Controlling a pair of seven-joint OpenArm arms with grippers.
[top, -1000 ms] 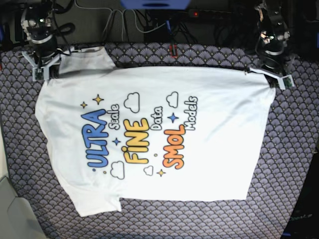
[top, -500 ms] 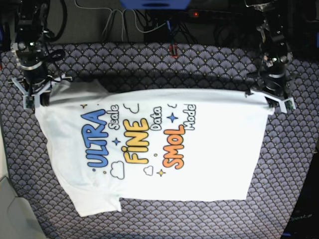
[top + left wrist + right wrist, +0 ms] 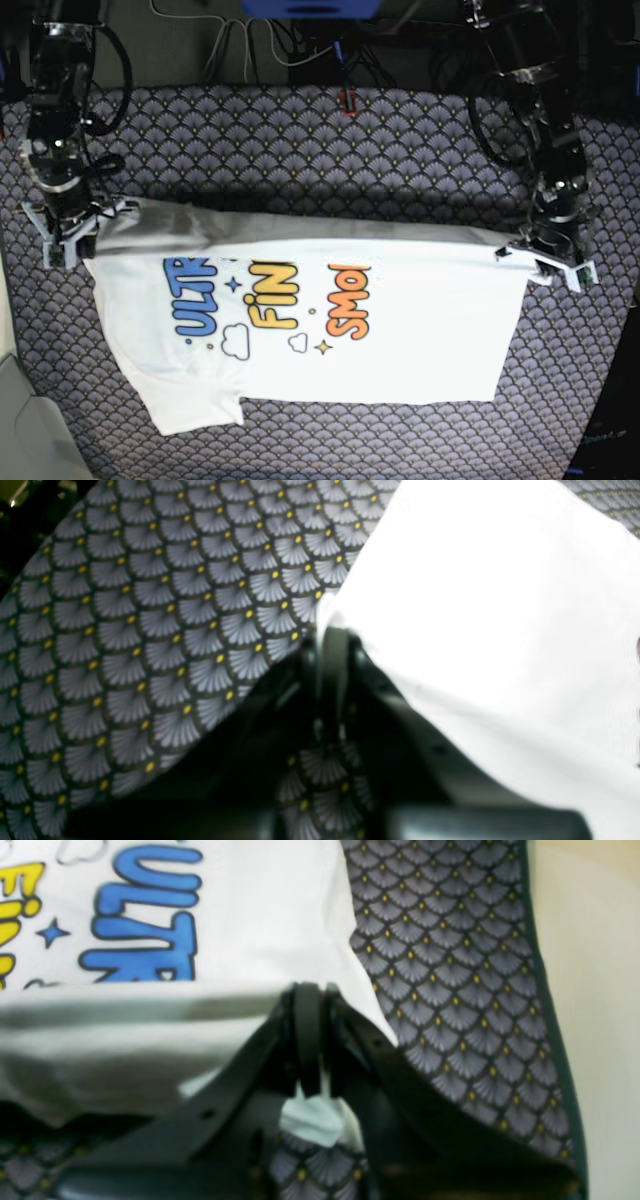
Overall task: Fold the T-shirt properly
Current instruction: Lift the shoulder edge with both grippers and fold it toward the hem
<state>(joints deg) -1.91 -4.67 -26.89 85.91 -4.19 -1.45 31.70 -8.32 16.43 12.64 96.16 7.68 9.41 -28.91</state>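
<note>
Fingers (image 3: 307,1005) pinching T-shirt (image 3: 400,330) edge

Two black arms with looping black cables, each pincer (image 3: 548,262) pale grey, its fingers (image 3: 306,1040) black plastic.

White short-sleeved T-shirt (image 3: 400,330) lies print-side up on patterned cloth, far edge lifted & folded toward the near side, covering the tops of blue "ULTRA", yellow "FINE", orange "SMOL". Near sleeve flat at left.
</note>
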